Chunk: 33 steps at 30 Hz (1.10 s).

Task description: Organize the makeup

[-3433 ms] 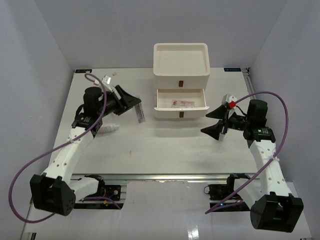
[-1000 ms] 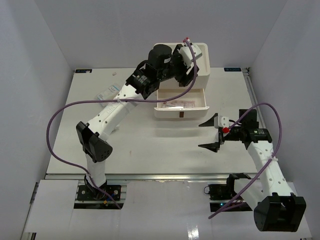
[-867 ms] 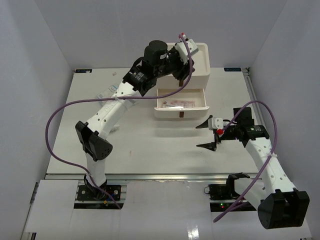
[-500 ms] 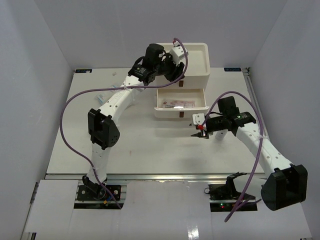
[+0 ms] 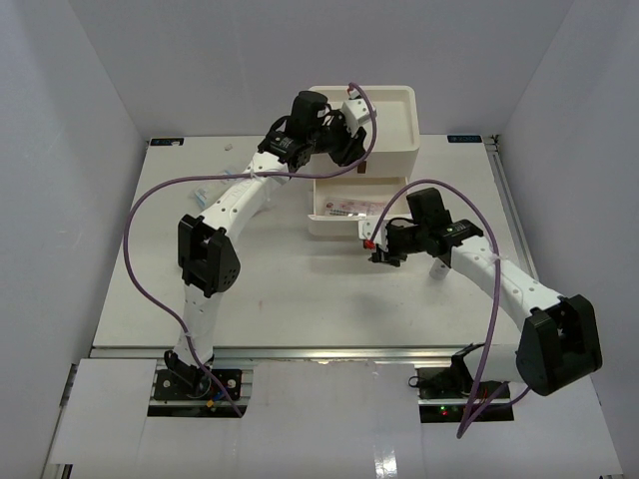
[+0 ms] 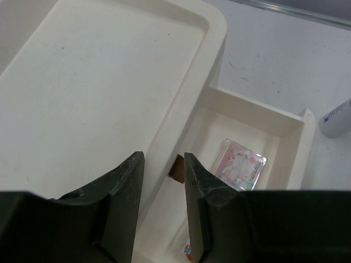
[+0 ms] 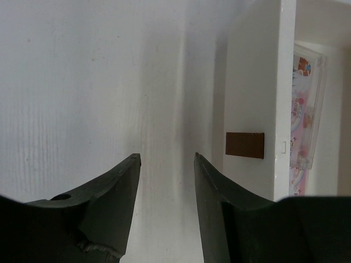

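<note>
The white box (image 5: 399, 92) stands at the back with its lower drawer (image 5: 407, 200) pulled out. Pink-printed clear packets (image 5: 349, 208) of makeup lie inside it, also visible from the left wrist (image 6: 241, 170) and the right wrist (image 7: 307, 126). My left gripper (image 5: 351, 160) (image 6: 163, 160) hovers over the box's front edge, jaws narrowly open, with a brown handle (image 6: 176, 167) showing beyond the tips. My right gripper (image 5: 371, 244) (image 7: 166, 159) is open and empty over bare table, just left of the brown handle (image 7: 245, 145) on the drawer front.
A white tube (image 6: 337, 118) lies on the table beyond the drawer's corner. A small clear packet (image 5: 203, 195) rests at the left of the table, partly behind the left arm. The box's top tray (image 6: 109, 82) holds nothing.
My left gripper moved right from over the table to the box's front edge and narrowed. My right arm swung left to the open drawer's front, its jaws narrowing too.
</note>
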Each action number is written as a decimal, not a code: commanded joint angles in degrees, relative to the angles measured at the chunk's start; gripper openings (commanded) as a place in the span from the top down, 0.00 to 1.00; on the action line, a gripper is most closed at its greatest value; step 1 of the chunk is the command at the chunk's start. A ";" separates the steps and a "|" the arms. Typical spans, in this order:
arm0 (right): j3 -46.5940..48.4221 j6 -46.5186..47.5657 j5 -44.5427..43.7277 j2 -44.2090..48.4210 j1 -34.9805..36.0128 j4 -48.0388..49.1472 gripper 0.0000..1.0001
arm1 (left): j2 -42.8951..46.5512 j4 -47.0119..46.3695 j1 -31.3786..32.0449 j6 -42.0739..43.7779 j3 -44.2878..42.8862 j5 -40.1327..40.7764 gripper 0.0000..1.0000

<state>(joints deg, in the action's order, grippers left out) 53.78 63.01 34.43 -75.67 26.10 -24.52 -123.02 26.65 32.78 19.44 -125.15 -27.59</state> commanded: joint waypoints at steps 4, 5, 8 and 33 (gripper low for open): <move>1.46 -2.69 -4.84 -3.97 1.22 5.66 0.50 | 1.39 3.76 0.09 2.16 4.37 -1.60 0.63; 1.90 -2.71 -5.19 -4.63 1.28 5.85 0.50 | 1.28 3.76 0.09 2.23 4.44 -1.34 0.61; 3.44 -2.49 -6.08 -6.84 1.58 5.91 0.50 | 0.87 3.68 0.09 2.51 3.99 0.08 0.54; 6.61 -4.91 -15.37 -12.98 1.93 15.11 0.52 | -0.09 3.75 0.09 6.63 10.79 -1.81 0.65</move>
<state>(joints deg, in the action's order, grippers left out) 57.35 60.80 25.25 -88.05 27.78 -17.47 -121.41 20.73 32.73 26.31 -118.88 -27.67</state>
